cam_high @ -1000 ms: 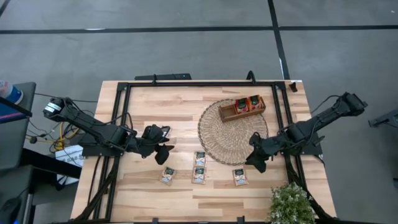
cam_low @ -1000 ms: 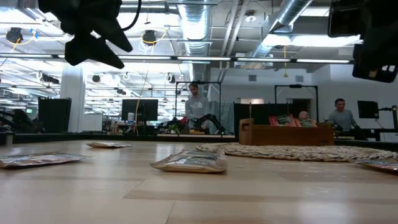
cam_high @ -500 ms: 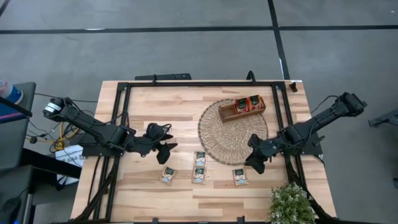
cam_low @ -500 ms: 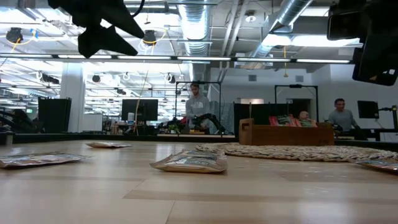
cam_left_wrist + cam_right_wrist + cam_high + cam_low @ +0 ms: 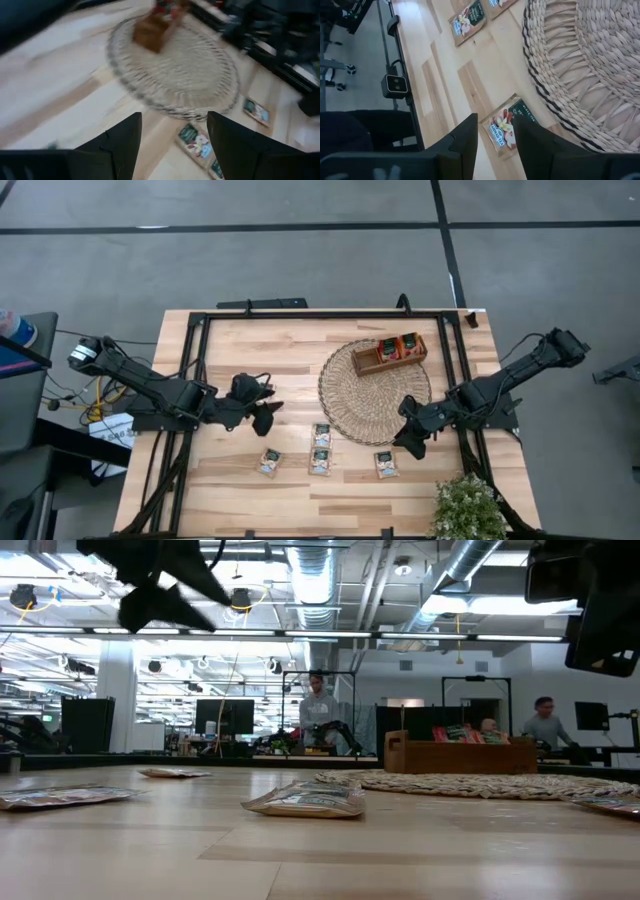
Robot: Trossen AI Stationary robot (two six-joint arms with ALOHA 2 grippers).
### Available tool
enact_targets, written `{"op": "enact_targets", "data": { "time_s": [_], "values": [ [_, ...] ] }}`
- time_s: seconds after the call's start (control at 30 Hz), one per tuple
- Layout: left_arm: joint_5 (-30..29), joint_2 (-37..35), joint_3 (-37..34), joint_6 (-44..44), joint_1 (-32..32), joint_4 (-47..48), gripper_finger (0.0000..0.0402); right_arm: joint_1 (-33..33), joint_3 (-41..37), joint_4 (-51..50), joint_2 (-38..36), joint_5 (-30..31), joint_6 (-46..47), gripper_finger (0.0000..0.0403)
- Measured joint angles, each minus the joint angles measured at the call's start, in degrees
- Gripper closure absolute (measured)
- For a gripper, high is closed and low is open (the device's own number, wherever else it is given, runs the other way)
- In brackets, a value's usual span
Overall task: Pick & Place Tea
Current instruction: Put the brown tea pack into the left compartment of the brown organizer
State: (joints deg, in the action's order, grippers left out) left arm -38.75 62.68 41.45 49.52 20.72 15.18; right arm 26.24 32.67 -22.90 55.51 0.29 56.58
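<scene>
Four tea sachets [image 5: 321,450] lie low centre of the high view, on the table [image 5: 260,350]. Left gripper [image 5: 266,418], centre-left, spread and empty. Right gripper [image 5: 408,442], centre-right, narrowly parted, empty. Farther up: wicker mat [image 5: 350,415], wooden tray [image 5: 366,363] holding red sachets [image 5: 398,346].

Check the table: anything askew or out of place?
Nothing damaged or spilled. Five pale flat tea sachets lie loose on the light wooden table, outside the oblong wooden tray on the round wicker mat.

5 pale sachets [image 5: 321,436] loose on table [image 5: 240,350], 2 red sachets [image 5: 399,346] in 1 tray [image 5: 368,364], 1 mat [image 5: 345,395], 1 plant [image 5: 468,508], 2 arms, 2 people [image 5: 318,710] behind
</scene>
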Motion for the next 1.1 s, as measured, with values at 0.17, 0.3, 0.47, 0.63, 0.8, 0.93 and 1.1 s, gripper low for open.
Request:
{"op": "enact_targets", "data": {
  "time_s": [0.17, 0.3, 0.47, 0.63, 0.8, 0.93, 1.1],
  "values": [
    [3.38, -1.69, 0.01, 24.36, -5.75, 17.81, 0.0184, -0.21, 0.00, 0.45, 0.00, 0.05, -0.02, 0.0285],
    [19.39, -1.78, -0.02, 36.49, -13.87, 28.31, 0.0184, -1.22, 0.00, 2.30, -0.02, 0.05, -0.09, 0.0285],
    [23.67, -1.58, -0.02, 32.31, -18.03, 27.04, 0.0184, -2.66, 0.00, 4.95, -0.02, 0.07, -2.53, 0.0285],
    [20.87, -1.58, 0.01, 29.48, -18.22, 24.08, 0.0184, -3.69, 0.01, 5.57, -0.02, 0.05, -3.25, 0.0285],
    [20.73, -1.58, 0.01, 29.46, -18.22, 22.48, 0.0184, -4.82, 0.00, 5.49, -0.02, 0.05, -4.23, 0.0285],
    [20.70, -1.58, 0.01, 29.50, -18.20, 22.09, 0.0184, -5.11, 0.02, 5.45, -0.02, 0.07, -5.16, 0.0285],
    [18.47, -1.58, 0.01, 28.62, -18.22, 20.32, 0.0184, -5.11, 0.01, 5.41, -0.02, 0.09, -5.62, 0.0285]
  ]
}}
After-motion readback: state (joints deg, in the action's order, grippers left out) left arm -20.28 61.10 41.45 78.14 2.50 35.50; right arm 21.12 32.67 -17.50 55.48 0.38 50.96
